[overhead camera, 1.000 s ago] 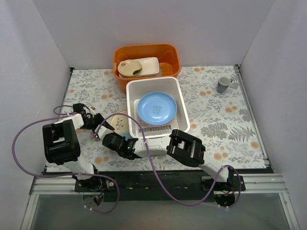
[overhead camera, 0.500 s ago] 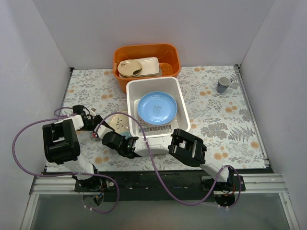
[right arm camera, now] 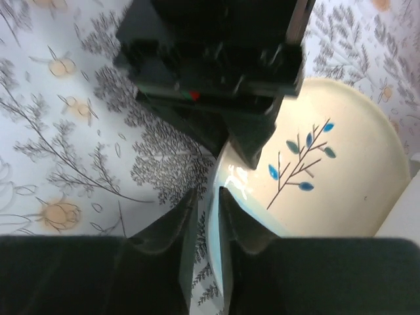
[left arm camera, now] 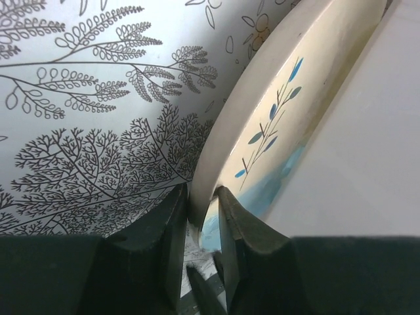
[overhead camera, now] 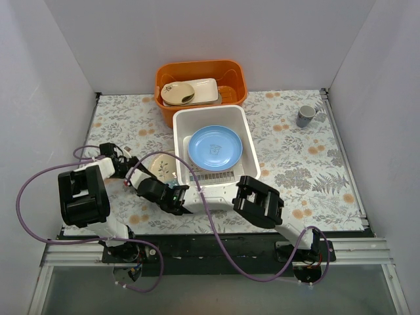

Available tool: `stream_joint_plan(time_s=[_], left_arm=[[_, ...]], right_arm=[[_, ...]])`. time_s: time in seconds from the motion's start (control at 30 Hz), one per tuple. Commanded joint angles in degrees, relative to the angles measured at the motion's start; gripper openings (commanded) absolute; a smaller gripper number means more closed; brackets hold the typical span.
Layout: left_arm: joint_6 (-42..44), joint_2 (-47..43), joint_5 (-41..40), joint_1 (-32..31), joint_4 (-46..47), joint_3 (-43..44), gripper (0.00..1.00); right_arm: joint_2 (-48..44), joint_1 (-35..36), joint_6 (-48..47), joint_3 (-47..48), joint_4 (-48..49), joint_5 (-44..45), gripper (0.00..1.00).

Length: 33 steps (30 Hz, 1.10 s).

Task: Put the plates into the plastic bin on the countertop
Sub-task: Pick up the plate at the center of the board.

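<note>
covering the bench: a pale grey sheet printed with grey leaves and orange flowers. plain white walls close it in on the left, far and right sides.

item: cream plate with a thin sprig of blue and grey-green leaves and a pale blue smear near its rim. it is on the bench just beside the outer left wall of the plastic bin, outside it, tilted with its left rim raised.

item: plastic bin, white, rounded corners, slotted floor, at the bench centre. a light blue plate lies flat inside it.

other items: orange tub just beyond the bin, holding a beige oval dish; grey mug at the far right.

left jaws: nearly closed, pinching the cream plate's raised rim, one finger under it and one on its face.

right jaws: a narrow gap, with the same plate's near-left rim lying in it. whether they press on it cannot be told. the two sets of jaws sit close together.
</note>
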Motion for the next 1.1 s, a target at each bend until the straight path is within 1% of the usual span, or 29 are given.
stream_joint_plan(time_s=[0.0,0.07,0.1,0.2,0.33,0.5,0.77,0.93,1.07], left_arm=[[-0.45,-4.29,-1.80,-0.27,0.21,2.01,0.00],[-0.36,-4.82,-2.85,-0.36,-0.32,2.37,0.00],[-0.36,-5.34,-3.03,-0.27,-0.41,2.54,0.00],[-0.53,-5.87,-3.73,-0.35,-0.50,2.72,0.00],[-0.45,-6.58,-4.26,-0.27,-0.76,3.16,0.00],[-0.45,-8.51,-5.67,-0.27,-1.37,3.86,0.00],[-1.68,-13.17,-7.60,-0.18,-2.43,6.49,0.00],[-2.29,-14.84,-6.29,-0.27,-3.75,9.13,0.00],[-2.29,-15.72,-5.93,-0.27,-3.84,10.45,0.00]], right_arm=[[-7.30,0.93,-0.76,3.62,7.12,0.26,0.39],[-7.74,0.93,-0.67,2.83,6.95,0.70,0.47],[-7.91,0.84,-0.67,2.65,6.95,0.79,0.54],[-8.62,0.84,-0.49,1.86,6.60,0.88,0.60],[-8.88,0.84,0.03,1.16,5.63,1.93,0.61],[-12.04,0.93,0.03,-1.48,5.45,3.08,0.62],[-19.51,0.84,-0.84,-6.30,4.49,6.59,0.62],[-25.39,0.84,-1.28,-10.26,5.71,8.70,0.64],[-28.39,0.75,-1.99,-12.64,6.33,10.19,0.65]])
